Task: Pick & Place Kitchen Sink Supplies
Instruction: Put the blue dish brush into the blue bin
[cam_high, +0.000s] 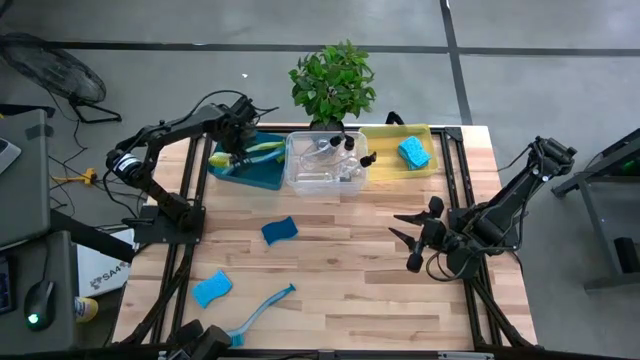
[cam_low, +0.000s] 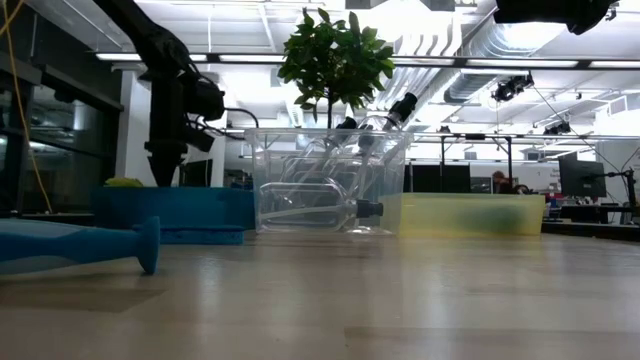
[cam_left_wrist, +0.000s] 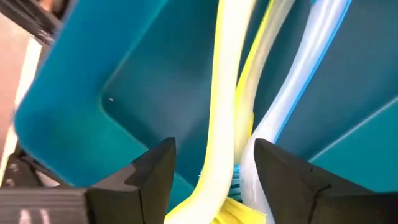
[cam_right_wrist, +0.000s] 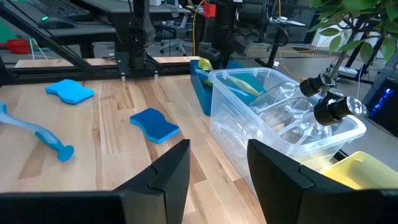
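My left gripper (cam_left_wrist: 214, 171) hangs open over the teal bin (cam_high: 256, 178) at the far left, pointing down. Its fingers stand on either side of a yellow-green brush handle (cam_left_wrist: 225, 93) and a pale blue one (cam_left_wrist: 311, 68), both lying in the bin. Whether a finger touches them, I cannot tell. My right gripper (cam_right_wrist: 217, 168) is open and holds nothing, level above the table's right side (cam_high: 402, 232). On the bare wood lie two blue sponges (cam_high: 280, 230) (cam_high: 212, 288) and a blue brush (cam_high: 262, 312).
A clear bin (cam_high: 300, 180) holding pump bottles (cam_high: 335, 155) stands at the far middle. To its right a yellow bin (cam_high: 385, 165) holds a blue sponge (cam_high: 413, 152). A potted plant (cam_high: 333, 82) stands behind them. Bare wood lies in the middle and on the near right.
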